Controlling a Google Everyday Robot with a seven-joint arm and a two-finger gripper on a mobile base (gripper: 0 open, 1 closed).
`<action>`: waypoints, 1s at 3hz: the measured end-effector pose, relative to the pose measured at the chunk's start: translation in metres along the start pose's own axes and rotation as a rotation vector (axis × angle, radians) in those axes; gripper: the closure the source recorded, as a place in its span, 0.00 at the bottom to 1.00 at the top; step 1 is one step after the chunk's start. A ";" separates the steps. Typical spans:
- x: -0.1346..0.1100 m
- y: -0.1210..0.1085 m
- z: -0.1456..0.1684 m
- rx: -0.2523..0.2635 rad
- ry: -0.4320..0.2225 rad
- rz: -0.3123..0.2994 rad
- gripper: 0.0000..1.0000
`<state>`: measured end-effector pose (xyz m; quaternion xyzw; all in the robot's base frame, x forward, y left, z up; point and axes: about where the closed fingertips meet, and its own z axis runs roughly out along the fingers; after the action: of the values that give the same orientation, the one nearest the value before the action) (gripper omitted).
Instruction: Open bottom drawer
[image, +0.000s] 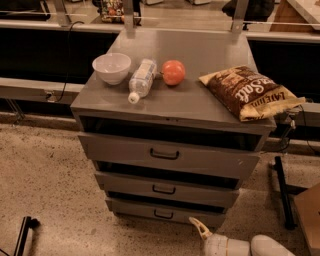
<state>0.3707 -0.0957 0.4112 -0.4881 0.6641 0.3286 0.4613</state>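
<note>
- A black stand (22, 235) rests on the speckled floor at the lower left, well apart from the cabinet
- A white bowl (111, 67) sits upright at the left end of the grey counter (200, 47); it looks empty
- Just beside the bowl a clear plastic bottle (141, 80) lies on its side; its white cap points towards the front edge
- A round orange-red fruit (173, 72) stands just right of the bottle, close to it
- Below the counter three grey drawers are stacked; the top drawer (120, 147) has the tallest front and the larger black handle; the middle drawer (130, 184) is shallower
- The bottom drawer (135, 209) is the lowest of the three, nearest the floor; its small black loop handle (163, 215) sits at the middle of its front; a dark gap shows above the front
- The gripper (200, 229) is low at the bottom edge, right of that handle and not on it; a tan tip points up and left towards the lower edge of the bottom drawer; whether it touches the front cannot be told; how far it is open cannot be told, and nothing is seen held
- A brown chip bag (250, 92) lies flat on the right end of the counter; its corner overhangs the edge
- A black bar (282, 192) lies on the floor right of the cabinet
</note>
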 end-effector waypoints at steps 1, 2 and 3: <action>0.031 0.000 0.019 -0.058 0.025 -0.044 0.00; 0.033 -0.002 0.022 -0.065 0.028 -0.048 0.00; 0.036 -0.003 0.024 -0.028 0.079 -0.060 0.00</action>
<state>0.3769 -0.0882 0.3688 -0.5267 0.6622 0.3042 0.4377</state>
